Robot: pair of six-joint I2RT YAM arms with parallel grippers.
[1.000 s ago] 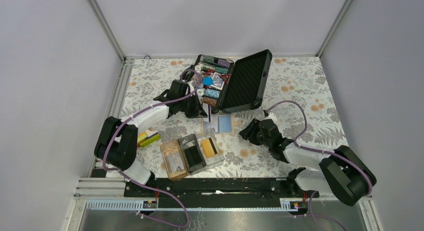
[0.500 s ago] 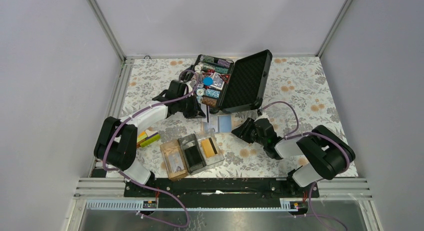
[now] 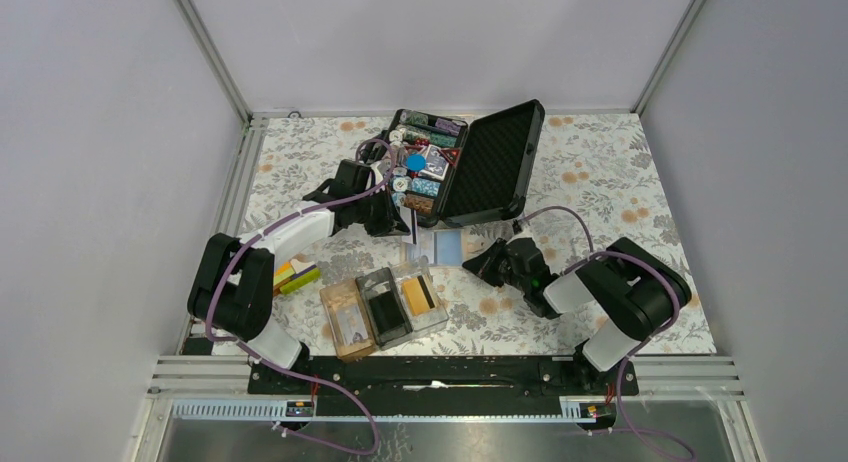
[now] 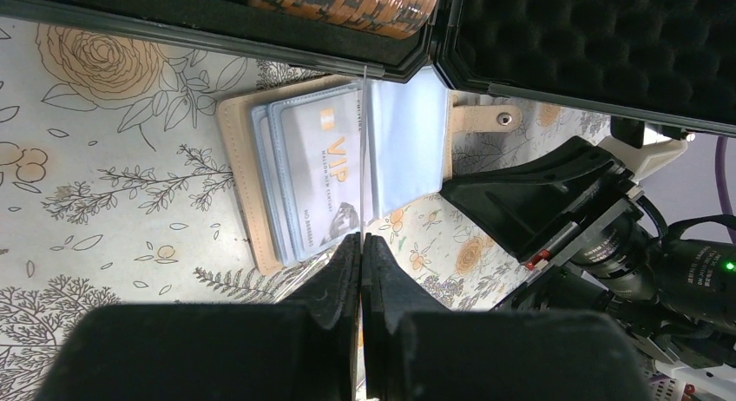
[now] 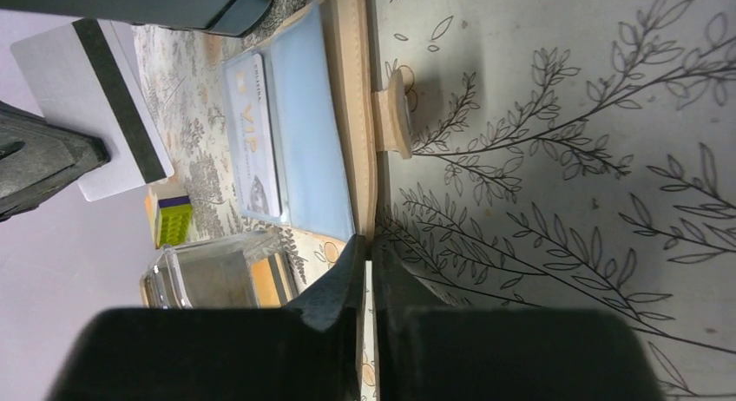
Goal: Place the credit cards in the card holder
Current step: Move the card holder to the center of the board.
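Pinching credit card [image 5: 91, 115], upright, in left pincer [image 4: 361, 243]

Card holder [image 5: 204, 266] partly hidden below

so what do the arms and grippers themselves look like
Both match: the left arm and right arm have white links between bulky black joints, each trailed by a looping purple cable. The left gripper and right gripper have two matte black, wedge-shaped fingers tapering to thin tips. No sleeves; a small green light shows on the right wrist.
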